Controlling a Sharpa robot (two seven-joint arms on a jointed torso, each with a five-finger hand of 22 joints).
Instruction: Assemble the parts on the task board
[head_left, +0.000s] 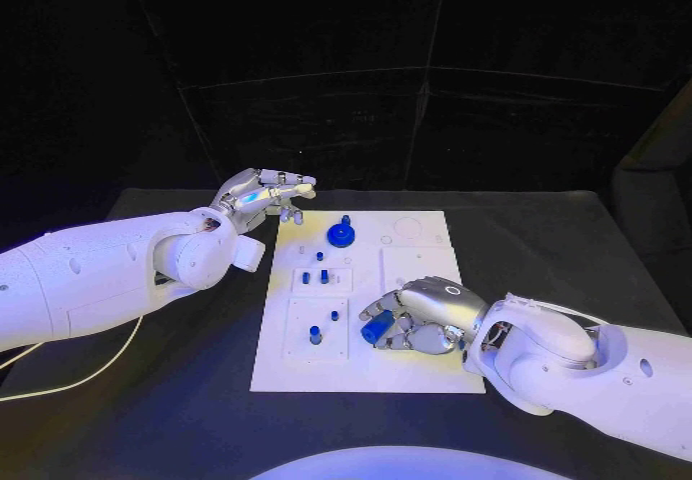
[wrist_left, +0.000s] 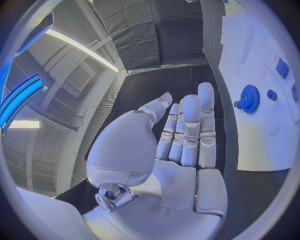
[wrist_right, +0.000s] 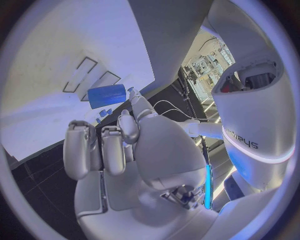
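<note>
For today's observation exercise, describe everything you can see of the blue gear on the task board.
The blue gear is a small round, toothed wheel, plastic by its look, deep blue with a raised hub at its centre. It lies flat on the far part of the white task board. The left wrist view shows its teeth clearly. Nothing touches it: the left hand hovers to its left, off the board, and the right hand is nearer the robot.

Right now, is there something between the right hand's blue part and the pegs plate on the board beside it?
Nothing visible stands between. The right hand holds a blue part high over the task board, beside the raised plate with small blue pegs. The left hand is at the board's far corner.
</note>
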